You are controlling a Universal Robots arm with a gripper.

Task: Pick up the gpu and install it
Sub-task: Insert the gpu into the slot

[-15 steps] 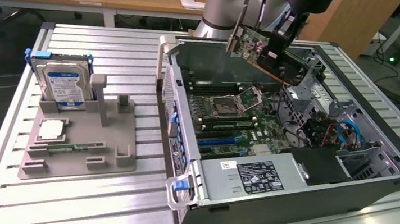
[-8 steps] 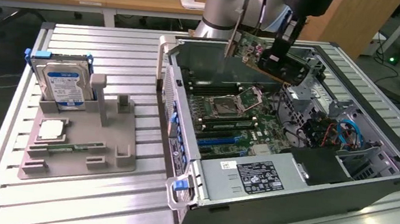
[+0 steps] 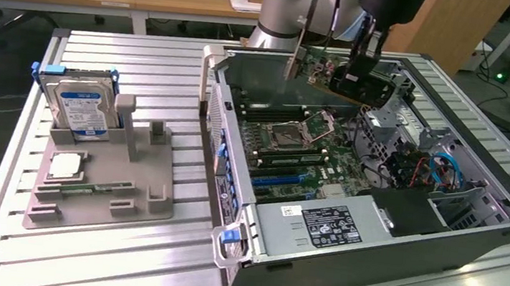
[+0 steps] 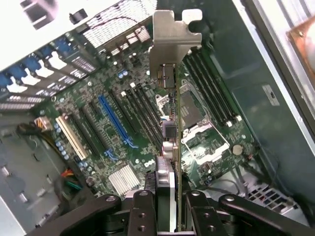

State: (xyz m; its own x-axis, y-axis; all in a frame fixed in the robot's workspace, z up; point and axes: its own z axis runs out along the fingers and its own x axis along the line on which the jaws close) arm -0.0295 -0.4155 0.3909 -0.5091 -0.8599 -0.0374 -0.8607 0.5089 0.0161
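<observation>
Wrist view: black claw (image 4: 170,209) clamps thin dark silver-bracketed gpu card (image 4: 169,132) by one edge; seems light, stiff, fragile.

The exterior camera stands off the arm, high over the slatted table (image 3: 126,258), and looks down at a slant from some way back. In its view the open computer case (image 3: 356,270) lies toward four o'clock, the grey fixture tray (image 3: 98,168) toward eight and the arm's base (image 3: 285,2) at twelve. The wrist camera sits just behind the gripper (image 4: 170,201). It looks along the clamped gpu (image 4: 172,49) into the case, close above the motherboard (image 4: 88,98). Both views share that board and the card.
</observation>
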